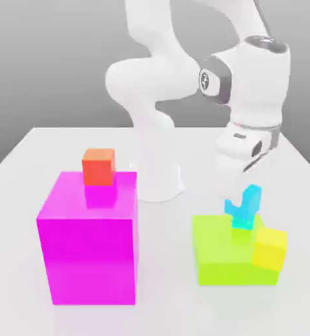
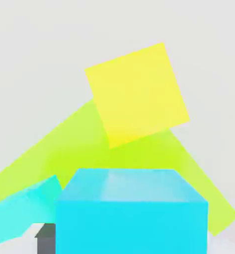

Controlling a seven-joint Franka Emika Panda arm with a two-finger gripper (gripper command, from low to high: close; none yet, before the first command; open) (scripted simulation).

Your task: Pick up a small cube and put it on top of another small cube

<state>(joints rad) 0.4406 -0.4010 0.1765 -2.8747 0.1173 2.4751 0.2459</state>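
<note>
The arm (image 1: 151, 85) is glossy white with rounded, bulbous links, a grey ring at one joint, and a white hand with dark patches.

Sky-blue gripper finger close up, glossy top face showing. Turquoise cube (image 2: 22, 213) just beside it, tilted. Both in front of lime-green block (image 2: 79, 149); yellow cube (image 2: 136, 92) overlaps the block's far part. Pale counter (image 2: 39, 49) behind.

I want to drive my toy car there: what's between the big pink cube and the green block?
Nothing. The exterior view shows just bare white table between the big pink cube and the green block.
</note>
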